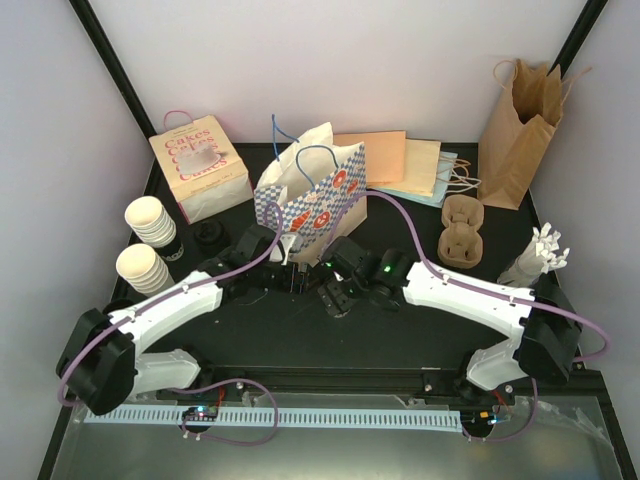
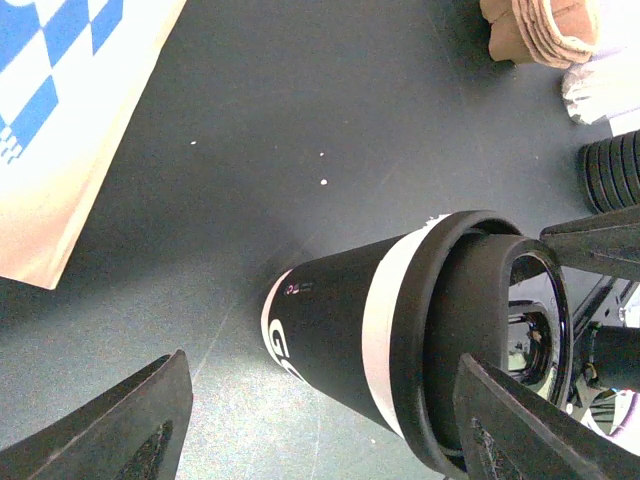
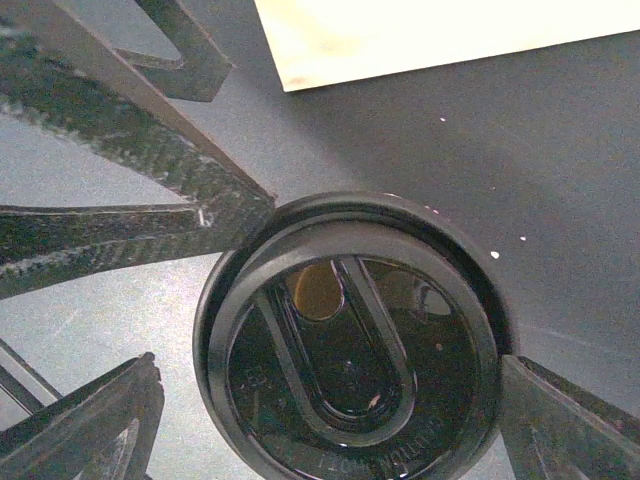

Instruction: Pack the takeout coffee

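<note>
Black cup [image 2: 330, 340]: white-banded and capped, at the centre of the table [image 1: 400, 330] in the top view, just below the checked gift bag [image 1: 310, 195], hidden there by both arms.
Lid [image 3: 350, 340]: black plastic, seated on the cup, filling the lower middle of the right wrist view.
Left gripper [image 2: 320, 365]: spread wide around the cup, one finger at the lid's rim, the other well apart; nothing clamped.
Right gripper [image 3: 328, 365]: released, fingers either side of the lid.
Cream paper cups [image 1: 150, 220]: two stacks, left edge of the top view.
Cardboard carrier [image 1: 462, 232]: right of centre.
</note>
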Action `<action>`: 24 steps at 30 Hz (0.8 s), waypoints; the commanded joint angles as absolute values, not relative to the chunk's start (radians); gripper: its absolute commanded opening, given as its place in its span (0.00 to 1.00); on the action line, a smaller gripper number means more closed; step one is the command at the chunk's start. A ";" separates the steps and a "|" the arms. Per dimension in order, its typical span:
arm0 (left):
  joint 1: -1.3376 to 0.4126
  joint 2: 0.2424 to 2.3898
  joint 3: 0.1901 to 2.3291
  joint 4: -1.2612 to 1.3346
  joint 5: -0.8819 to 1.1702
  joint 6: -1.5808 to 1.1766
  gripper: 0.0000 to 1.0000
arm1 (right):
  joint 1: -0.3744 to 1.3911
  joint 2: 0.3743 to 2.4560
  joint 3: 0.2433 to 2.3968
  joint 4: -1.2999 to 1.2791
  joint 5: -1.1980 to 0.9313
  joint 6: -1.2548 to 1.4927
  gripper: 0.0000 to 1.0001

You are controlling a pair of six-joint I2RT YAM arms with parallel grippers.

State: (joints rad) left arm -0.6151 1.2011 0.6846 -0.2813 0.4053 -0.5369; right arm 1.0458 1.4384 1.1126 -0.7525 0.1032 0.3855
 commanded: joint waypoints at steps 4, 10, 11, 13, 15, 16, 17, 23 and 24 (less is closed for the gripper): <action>-0.609 1.219 0.689 -0.241 0.440 -0.548 0.74 | 1.065 1.477 1.158 -0.786 0.156 0.369 0.89; -0.609 1.230 0.689 -0.239 0.447 -0.546 0.73 | 1.071 1.492 1.164 -0.797 0.188 0.371 0.83; -0.609 1.231 0.690 -0.239 0.448 -0.547 0.73 | 1.071 1.494 1.165 -0.800 0.192 0.371 0.82; -0.609 1.235 0.690 -0.237 0.451 -0.545 0.73 | 1.072 1.497 1.166 -0.802 0.196 0.371 0.82; -0.609 1.236 0.691 -0.238 0.450 -0.545 0.73 | 1.072 1.499 1.166 -0.804 0.200 0.370 0.79; -0.609 1.237 0.691 -0.239 0.450 -0.546 0.73 | 1.073 1.500 1.166 -0.805 0.202 0.370 0.79; -0.608 1.235 0.691 -0.238 0.450 -0.545 0.73 | 1.074 1.500 1.166 -0.807 0.206 0.368 0.78; -0.609 1.227 0.695 -0.243 0.444 -0.547 0.73 | 1.082 1.512 1.163 -0.816 0.226 0.362 0.78; -0.609 1.222 0.694 -0.246 0.437 -0.549 0.72 | 1.082 1.515 1.162 -0.817 0.228 0.361 0.77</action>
State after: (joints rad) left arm -0.6151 1.2308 0.6846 -0.2657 0.4305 -0.5373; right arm 1.0714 1.4918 1.1427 -0.7944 0.1864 0.3710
